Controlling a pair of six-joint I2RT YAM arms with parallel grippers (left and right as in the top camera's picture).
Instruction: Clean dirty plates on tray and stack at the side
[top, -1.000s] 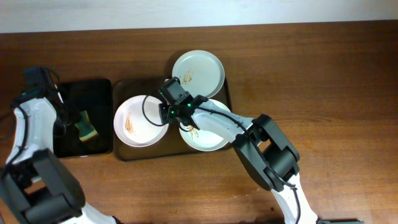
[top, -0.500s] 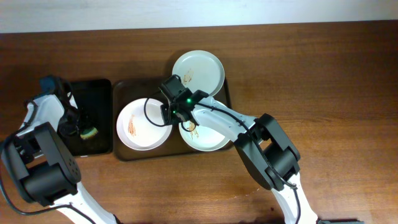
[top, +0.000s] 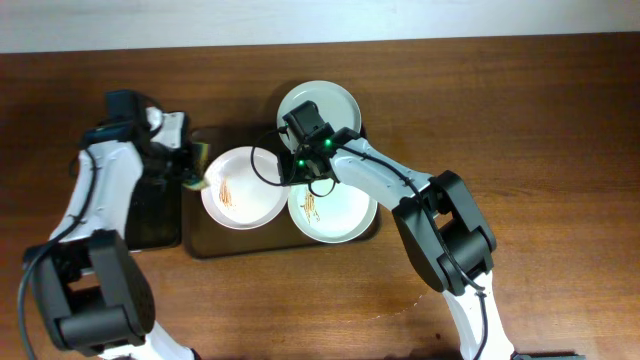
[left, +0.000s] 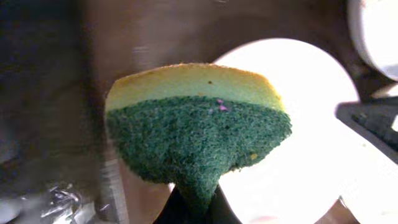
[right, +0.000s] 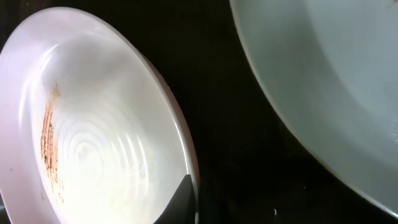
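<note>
At nine o'clock on the large translucent brown-grey tray (top: 200, 240), the round white smeared plate (top: 243, 187) has shifted toward three o'clock, its three o'clock rim pinched between the closed fingers of the right gripper (top: 286, 180). The left gripper (top: 188, 168), clamped on the yellow-and-green sponge (left: 196, 124), has swung from the narrow black tray (top: 160, 215) to the plate's ten o'clock edge; scrubbing can likely begin.

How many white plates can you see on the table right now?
3. The left plate sits beside the sponge, the back plate at the tray's far edge, the front plate at its near edge. No others appear hidden.
</note>
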